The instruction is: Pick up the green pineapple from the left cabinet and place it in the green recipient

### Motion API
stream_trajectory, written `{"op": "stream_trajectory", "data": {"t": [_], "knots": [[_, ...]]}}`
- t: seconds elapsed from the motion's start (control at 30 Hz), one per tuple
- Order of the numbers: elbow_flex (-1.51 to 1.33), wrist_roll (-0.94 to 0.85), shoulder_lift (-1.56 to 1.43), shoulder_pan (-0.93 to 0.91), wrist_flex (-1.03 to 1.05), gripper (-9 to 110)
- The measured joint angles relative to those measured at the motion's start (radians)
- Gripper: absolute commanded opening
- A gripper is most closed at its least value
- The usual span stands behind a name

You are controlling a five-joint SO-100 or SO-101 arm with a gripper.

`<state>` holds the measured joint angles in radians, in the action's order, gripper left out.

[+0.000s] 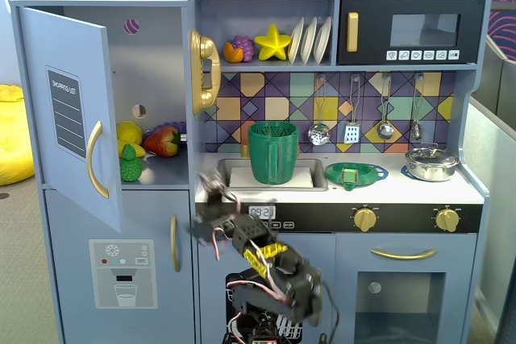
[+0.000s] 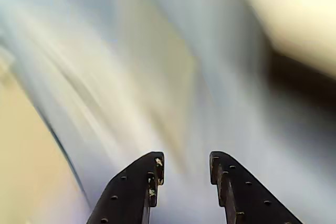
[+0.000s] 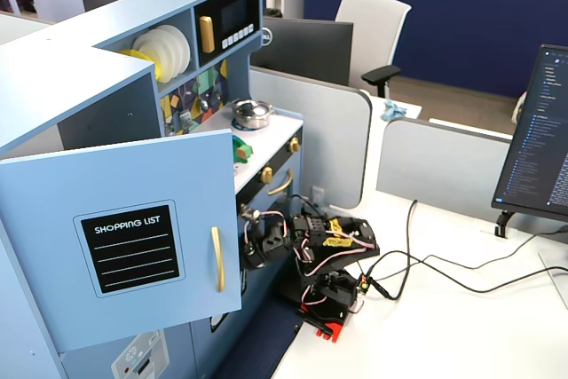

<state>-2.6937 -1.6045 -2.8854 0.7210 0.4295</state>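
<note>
Sitting on the shelf of the left cabinet point(image 1: 153, 78), the green pineapple point(image 1: 131, 164) rests at the front, just below a yellow lemon point(image 1: 129, 132) and beside a red strawberry point(image 1: 163, 141). The cabinet door point(image 1: 68, 110) stands swung open, its gold handle point(image 1: 96, 160) and dark shopping list panel point(image 1: 66, 112) facing out; in another fixed view the door point(image 3: 124, 237) hides the shelf, so the pineapple cannot be seen there.

The green recipient point(image 1: 272, 151) stands upright in the sink point(image 1: 310, 175) on the counter, well apart from the pineapple. A flat green dish point(image 1: 355, 174) lies to its right in that view, and a small silver pot point(image 1: 432, 163) stands farther right. On the upper shelf sit a yellow star point(image 1: 272, 43), a bunch of purple grapes point(image 1: 242, 46) and 3 white plates point(image 1: 310, 40), next to the black microwave point(image 1: 411, 31).

The arm is low in front of the kitchen, below counter level, with the gripper point(image 1: 211, 192) pointing up and to the left near the counter's front edge. In the wrist view the gripper point(image 2: 186, 169) shows 2 dark fingers point(image 2: 139, 192) set apart with a clear gap, and nothing between them. Everything beyond them in that view is blurred into pale blue and cream streaks.
</note>
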Motion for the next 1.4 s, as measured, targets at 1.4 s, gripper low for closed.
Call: {"op": "stream_trajectory", "data": {"t": [1.4], "knots": [[0.675,-0.156,1.037,0.055,-0.735,33]]}}
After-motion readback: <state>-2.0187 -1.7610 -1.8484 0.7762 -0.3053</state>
